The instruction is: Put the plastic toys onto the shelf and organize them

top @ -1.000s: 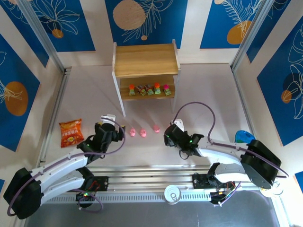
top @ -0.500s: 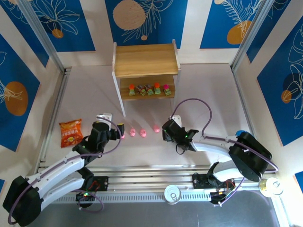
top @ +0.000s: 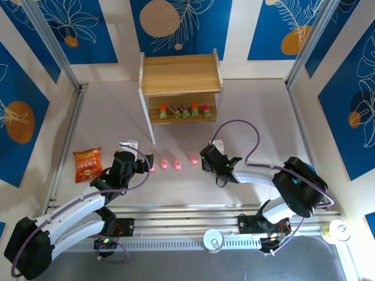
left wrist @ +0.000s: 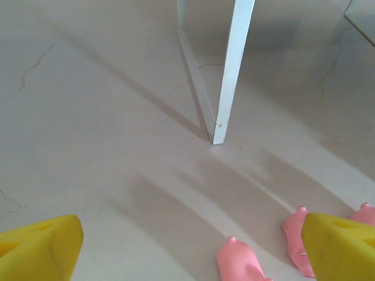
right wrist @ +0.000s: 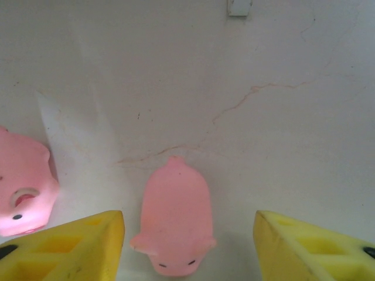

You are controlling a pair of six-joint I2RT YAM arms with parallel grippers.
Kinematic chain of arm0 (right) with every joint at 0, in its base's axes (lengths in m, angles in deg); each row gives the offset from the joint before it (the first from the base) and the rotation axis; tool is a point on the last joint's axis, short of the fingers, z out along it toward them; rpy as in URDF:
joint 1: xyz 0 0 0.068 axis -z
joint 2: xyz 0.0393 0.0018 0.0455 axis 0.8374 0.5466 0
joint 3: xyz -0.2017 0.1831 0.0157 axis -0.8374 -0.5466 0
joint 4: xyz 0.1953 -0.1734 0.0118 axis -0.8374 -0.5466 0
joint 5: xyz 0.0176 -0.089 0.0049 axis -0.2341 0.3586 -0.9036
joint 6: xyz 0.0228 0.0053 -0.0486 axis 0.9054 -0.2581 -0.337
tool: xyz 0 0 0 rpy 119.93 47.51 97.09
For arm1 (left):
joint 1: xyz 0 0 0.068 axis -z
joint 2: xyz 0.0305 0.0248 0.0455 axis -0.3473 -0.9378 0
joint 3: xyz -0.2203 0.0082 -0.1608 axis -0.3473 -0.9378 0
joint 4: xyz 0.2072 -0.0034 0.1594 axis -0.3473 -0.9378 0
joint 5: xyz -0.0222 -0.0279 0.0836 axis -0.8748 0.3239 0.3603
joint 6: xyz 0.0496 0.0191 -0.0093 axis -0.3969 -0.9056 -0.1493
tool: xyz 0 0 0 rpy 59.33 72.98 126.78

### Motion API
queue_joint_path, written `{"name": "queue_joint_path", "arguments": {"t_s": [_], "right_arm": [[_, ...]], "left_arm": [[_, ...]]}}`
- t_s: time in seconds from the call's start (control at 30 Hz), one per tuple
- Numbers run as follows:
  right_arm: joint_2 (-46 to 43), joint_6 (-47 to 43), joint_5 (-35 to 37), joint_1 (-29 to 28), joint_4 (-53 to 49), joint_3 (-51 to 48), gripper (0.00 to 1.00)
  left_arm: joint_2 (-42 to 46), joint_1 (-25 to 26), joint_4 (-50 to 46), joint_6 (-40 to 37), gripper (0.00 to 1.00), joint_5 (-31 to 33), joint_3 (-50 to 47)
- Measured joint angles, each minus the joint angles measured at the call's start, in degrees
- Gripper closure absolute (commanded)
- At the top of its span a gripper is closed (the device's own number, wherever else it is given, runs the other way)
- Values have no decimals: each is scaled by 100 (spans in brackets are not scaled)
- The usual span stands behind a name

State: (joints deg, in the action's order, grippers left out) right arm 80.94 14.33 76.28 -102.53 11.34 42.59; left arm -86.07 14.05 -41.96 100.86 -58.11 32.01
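Narrowing yellow fingers (right wrist: 76, 243) of right gripper (right wrist: 188, 237) around small pink plastic pig toy (right wrist: 174, 219), not yet touching; keeping left gripper (left wrist: 190, 240) wide; close to lifting

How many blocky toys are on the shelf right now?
5 blocky toys, in one row on the lower tier of the shelf: leftmost, second, middle, fourth, rightmost. The top board could hide others behind.

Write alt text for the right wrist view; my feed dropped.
A pink pig toy lies on the table between the open yellow fingers of the right gripper. A second pig sits at the left edge, and a white shelf leg shows at the top.
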Motion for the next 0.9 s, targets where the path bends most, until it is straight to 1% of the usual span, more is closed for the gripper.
{"name": "queue_joint_path", "arguments": {"t_s": [0.13,0.7,0.9], "right_arm": [[142,-37,-2,17,63,72,48],[411,-55,-28,37,146,236,57],[413,-39,-24,52,144,238,66]], "left_arm": [[-50,-9,2,0,0,-26,-2],[-144,-61,31,0,0,-173,-9],[-144,-68,31,0,0,-173,-9]]}}
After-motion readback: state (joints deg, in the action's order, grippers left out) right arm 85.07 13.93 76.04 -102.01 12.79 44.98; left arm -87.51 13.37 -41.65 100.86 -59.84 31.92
